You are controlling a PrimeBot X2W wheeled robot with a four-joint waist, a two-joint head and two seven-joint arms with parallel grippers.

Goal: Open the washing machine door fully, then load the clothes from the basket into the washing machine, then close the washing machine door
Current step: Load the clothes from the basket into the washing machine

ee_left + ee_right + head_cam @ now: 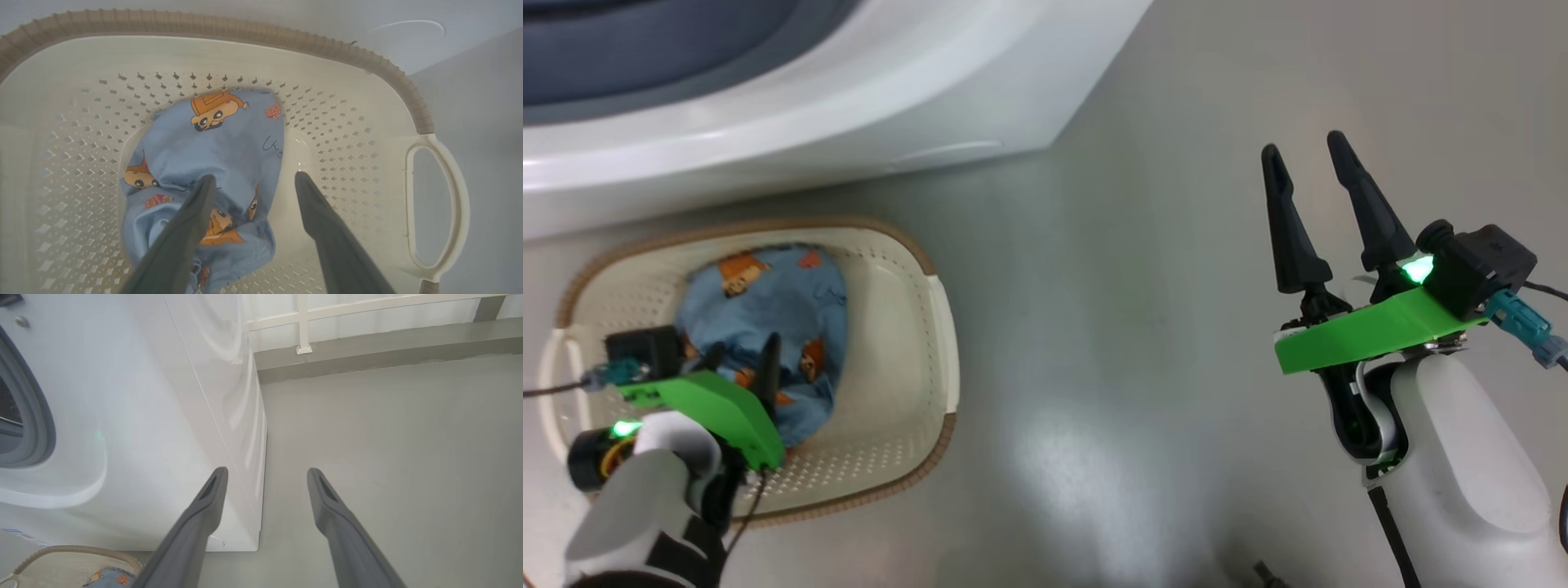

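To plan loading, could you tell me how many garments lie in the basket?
1: the clothes form one bundle on the basket floor, under the left gripper; more may hide inside.

Glossy grey floor (1143, 343) runs to a grey kerb (388, 347) under white railing (302, 322).

Clothes (229, 155): light blue, printed with orange-brown cartoon figures, small red-orange patches and thin black scribbles. Basket (347, 134): cream-white with rows of small diamond perforations, brown ribbed woven-look rim (286, 34), cream handles (457, 204). Washing machine (143, 416) is glossy white with a grey-blue gasket (645, 49), floor (1135, 327) plain grey; left gripper (255, 176) and right gripper (1303, 143) have dark fingers (1290, 237) and bright green brackets (1364, 331).
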